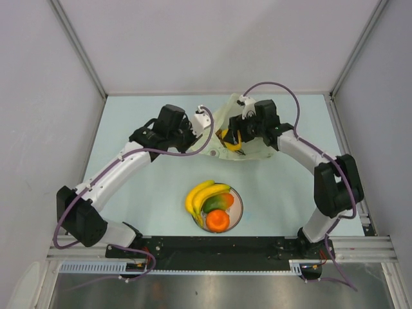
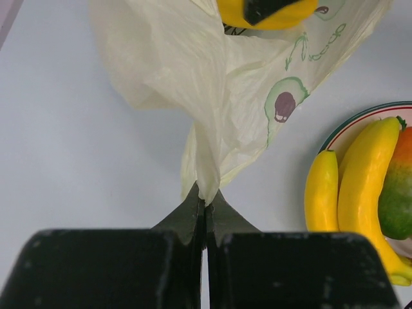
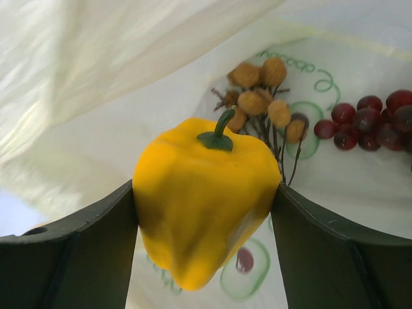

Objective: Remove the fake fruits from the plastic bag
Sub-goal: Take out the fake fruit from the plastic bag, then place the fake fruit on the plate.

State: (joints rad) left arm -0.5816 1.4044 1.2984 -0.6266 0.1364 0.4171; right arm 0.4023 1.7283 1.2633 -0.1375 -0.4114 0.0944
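Your left jaws are pinched together on the bag (image 2: pixel 193 71) edge, lifting it, likely to hold the mouth open. The plate (image 1: pixel 239 205) holds the bananas (image 1: pixel 203 193), mango (image 1: pixel 217 203) and orange (image 1: pixel 217 221). Your right jaws are inside the bag, clamped on the pepper (image 3: pixel 206 206). The grapes (image 3: pixel 376 122) lie behind it in the bag.

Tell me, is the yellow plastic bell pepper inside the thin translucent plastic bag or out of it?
Inside. The right gripper holds the pepper in its jaws, with the bag above and behind it.
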